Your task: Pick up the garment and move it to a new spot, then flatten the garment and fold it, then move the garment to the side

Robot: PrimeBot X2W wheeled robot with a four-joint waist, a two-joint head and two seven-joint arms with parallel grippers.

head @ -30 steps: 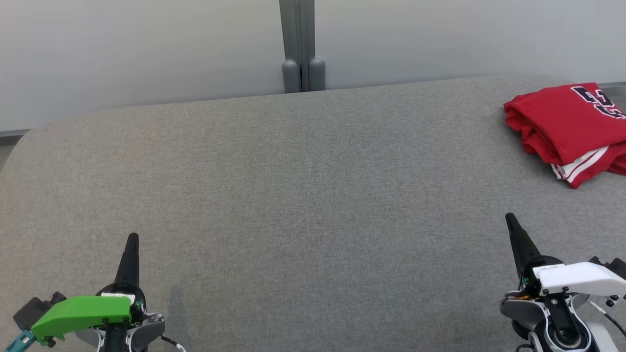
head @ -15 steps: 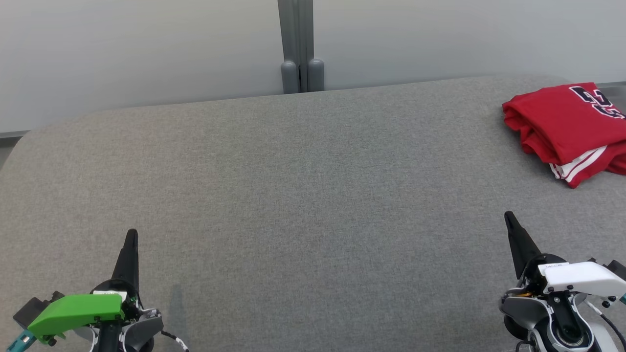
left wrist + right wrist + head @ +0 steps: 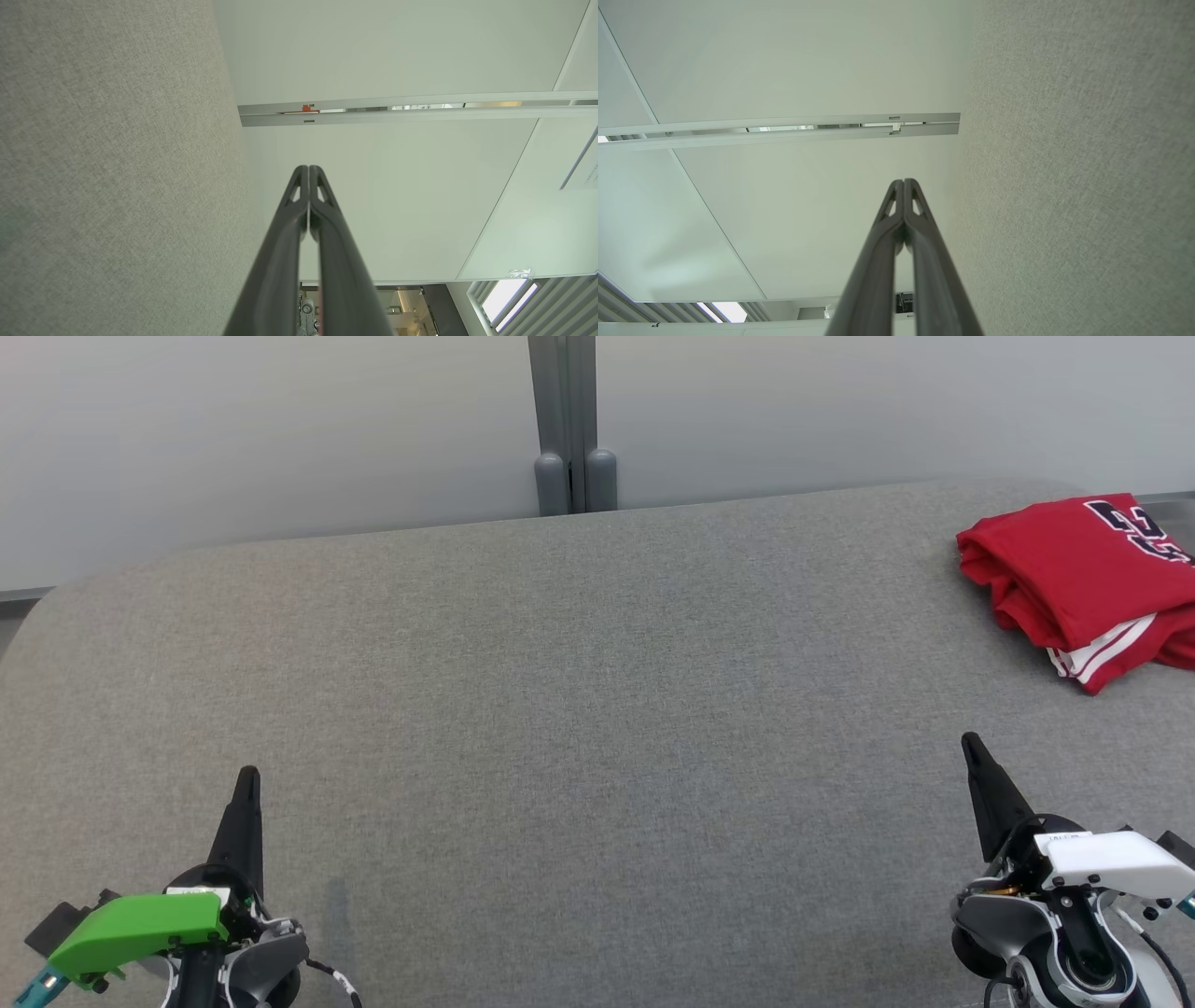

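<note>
The garment (image 3: pixel 1074 574) is a red jersey with white stripes and dark lettering, folded in a pile at the far right of the grey table (image 3: pixel 579 709), partly cut off by the picture's edge. At the lower left my left gripper (image 3: pixel 247 775) is shut and holds nothing, far from the garment. My right gripper (image 3: pixel 971 741) stands shut and empty at the lower right, well in front of the garment. In the left wrist view the left gripper (image 3: pixel 308 167) has its tips pressed together above the table; the right gripper (image 3: pixel 903 180) looks the same in the right wrist view.
A pale wall with a grey vertical post (image 3: pixel 563 425) rises behind the table's rounded far edge. The table's left corner (image 3: pixel 37 616) curves away at the left.
Both grippers have crept slightly up the picture, and the view has shifted a little. The garment has not moved on the table.
</note>
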